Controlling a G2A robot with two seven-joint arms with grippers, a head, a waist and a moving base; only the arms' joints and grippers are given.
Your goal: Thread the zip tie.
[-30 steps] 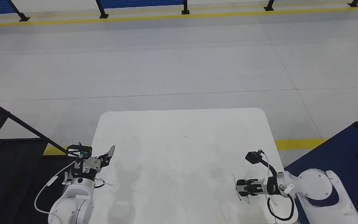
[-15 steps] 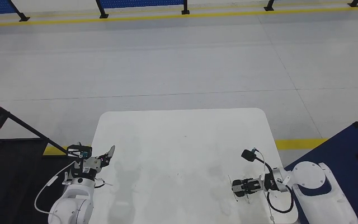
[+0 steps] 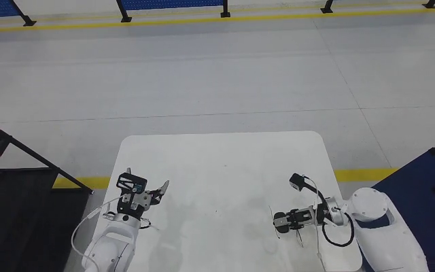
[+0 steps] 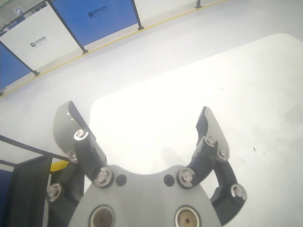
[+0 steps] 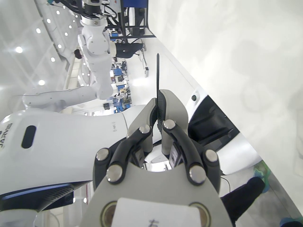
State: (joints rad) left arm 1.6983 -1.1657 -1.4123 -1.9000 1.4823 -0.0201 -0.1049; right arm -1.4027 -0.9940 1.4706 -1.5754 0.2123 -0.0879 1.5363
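Observation:
A thin black zip tie [image 5: 158, 76] is pinched between the fingers of my right gripper [image 5: 158, 100], its pointed tail sticking out past the fingertips. From above, the right gripper [image 3: 277, 223] hovers over the white table [image 3: 224, 170] near its right front part, with the zip tie [image 3: 271, 215] a faint dark line across it. My left gripper [image 3: 160, 191] stands over the table's left front part, jaws spread wide with nothing between them. In the left wrist view the left gripper [image 4: 138, 116] looks out across the bare table top [image 4: 213, 90].
Around the table lies pale grey floor with yellow lines [image 3: 367, 174]. Blue and white partition panels [image 4: 94, 17] stand at the far side. A dark frame [image 3: 41, 163] runs beside the table's left edge. A few small dark specks [image 4: 254, 150] mark the table.
My left arm has swung rightward from the table's left edge onto the table. My right gripper has crept leftward with the zip tie still held.

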